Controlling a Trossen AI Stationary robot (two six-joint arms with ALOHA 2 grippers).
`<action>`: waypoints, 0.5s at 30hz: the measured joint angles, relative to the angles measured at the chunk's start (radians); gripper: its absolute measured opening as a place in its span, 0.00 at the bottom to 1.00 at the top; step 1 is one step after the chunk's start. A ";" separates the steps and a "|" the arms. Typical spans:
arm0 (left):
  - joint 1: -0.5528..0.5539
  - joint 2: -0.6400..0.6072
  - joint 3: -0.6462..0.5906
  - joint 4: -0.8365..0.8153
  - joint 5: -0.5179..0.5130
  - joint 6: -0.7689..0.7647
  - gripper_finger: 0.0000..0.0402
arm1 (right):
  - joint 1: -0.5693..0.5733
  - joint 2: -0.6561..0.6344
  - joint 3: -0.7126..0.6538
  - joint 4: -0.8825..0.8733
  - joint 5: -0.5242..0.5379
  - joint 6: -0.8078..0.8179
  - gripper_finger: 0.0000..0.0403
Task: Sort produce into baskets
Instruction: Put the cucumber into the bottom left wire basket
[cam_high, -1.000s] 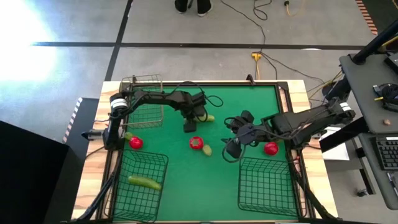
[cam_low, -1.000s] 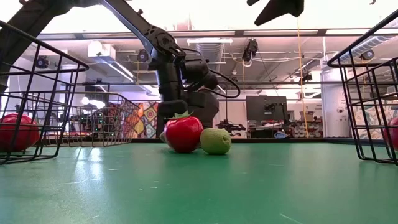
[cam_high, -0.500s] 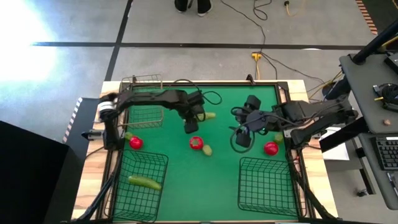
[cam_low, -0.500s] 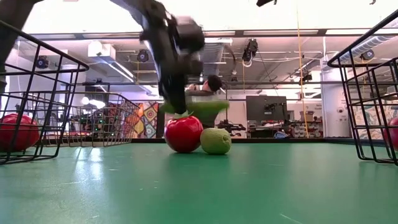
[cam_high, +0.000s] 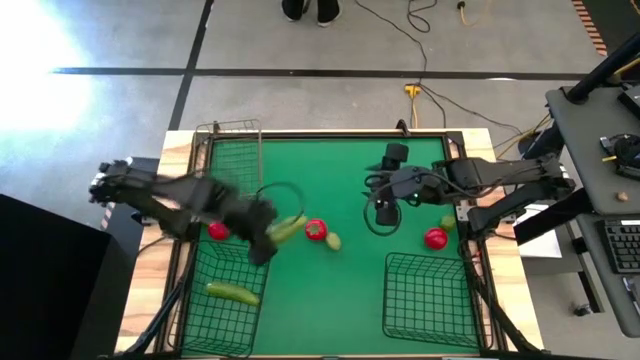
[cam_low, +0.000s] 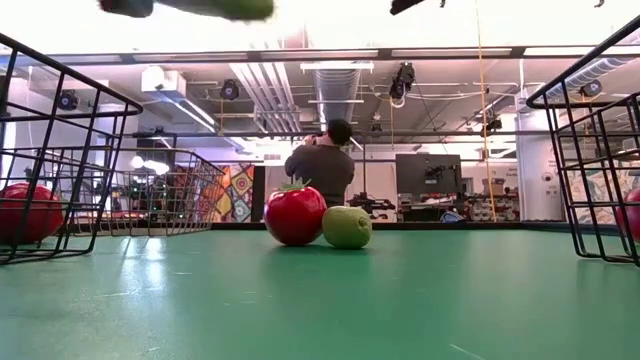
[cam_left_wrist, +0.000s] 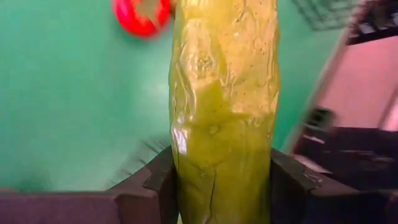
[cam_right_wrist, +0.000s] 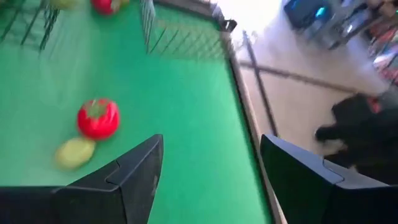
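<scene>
Left tool (cam_high: 268, 236): clenched on a long green cucumber (cam_high: 287, 229), which stands between the two dark fingers (cam_left_wrist: 163, 180) in the left wrist view; the tool is blurred and is above the green worktop (cam_high: 350, 180), just left of the middle, near the top rim of the near-left basket.

Right tool (cam_high: 384, 212): released, the two fingers (cam_right_wrist: 142, 163) wide apart with nothing between them; it is above the right half of the worktop, toward the far edge, well apart from the left tool.

Cucumbers: two. One is in the left tool; the other cucumber (cam_high: 232, 292) lies inside the near-left basket.

Red round pieces: three. A red tomato (cam_high: 316, 229) is near the middle of the worktop, a second red piece (cam_high: 218, 230) is at the left edge, and a third red piece (cam_high: 435, 238) is at the right edge.

Pale yellow-green fruits: one is clear, a small round fruit (cam_high: 333, 241) just beside the middle tomato, on its near-right side. In the low view the two seem to touch.

Baskets: three, of dark wire. A narrow basket (cam_high: 230, 150) is at the far-left corner, a squarish basket (cam_high: 212, 262) at the near-left corner and a squarish basket (cam_high: 428, 296) at the near-right corner.

Room behind: a person (cam_low: 320, 165) is seen from the back in the low view.
</scene>
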 joint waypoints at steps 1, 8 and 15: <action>-0.056 -0.013 0.000 0.000 -0.017 -0.086 0.38 | -0.009 0.002 -0.010 0.050 -0.001 -0.018 0.64; -0.414 0.003 -0.001 -0.094 -0.138 -0.518 0.38 | -0.019 0.049 -0.045 0.266 -0.015 0.001 0.65; -0.644 0.076 -0.008 -0.128 -0.140 -0.630 0.38 | 0.074 0.099 -0.019 0.262 -0.029 0.162 0.66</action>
